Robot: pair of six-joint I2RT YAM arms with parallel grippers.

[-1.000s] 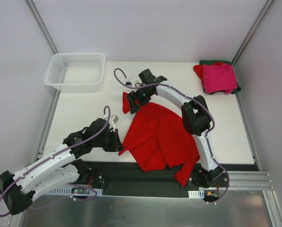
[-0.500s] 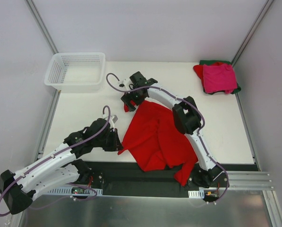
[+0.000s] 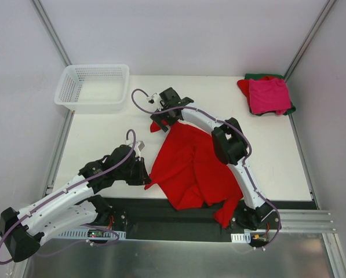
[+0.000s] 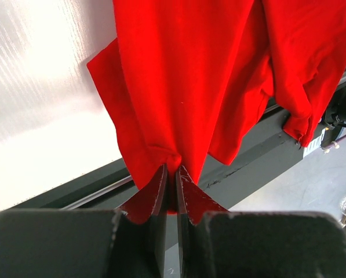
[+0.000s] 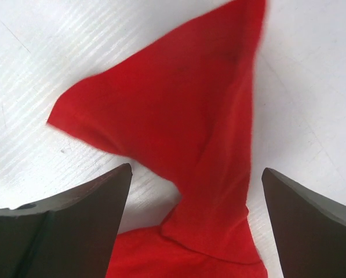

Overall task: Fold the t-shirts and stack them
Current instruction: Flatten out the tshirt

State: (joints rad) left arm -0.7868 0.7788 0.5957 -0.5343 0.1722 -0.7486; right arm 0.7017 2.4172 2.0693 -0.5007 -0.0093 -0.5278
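Note:
A bright red t-shirt (image 3: pixel 193 168) lies crumpled across the middle of the white table, one end hanging over the near edge. My left gripper (image 3: pixel 145 174) is shut on its left corner; the left wrist view shows cloth pinched between the fingertips (image 4: pixel 173 171) and the shirt (image 4: pixel 207 75) stretching away. My right gripper (image 3: pixel 159 120) hovers open over the shirt's far-left sleeve. In the right wrist view that sleeve (image 5: pixel 201 104) lies flat between the wide jaws of the gripper (image 5: pixel 196 169), untouched. At the back right sits a stack with a magenta-pink t-shirt (image 3: pixel 269 95) on a red one (image 3: pixel 243 86) and a dark green one (image 3: pixel 291 109).
A white mesh basket (image 3: pixel 93 86) stands off the table's back left corner. A dark rail (image 3: pixel 155 211) runs along the near edge by the arm bases. Grey walls with metal posts close in the sides.
My right gripper has moved lower over the far-left sleeve, now covering most of it from above. The left arm and the shirt stay put.

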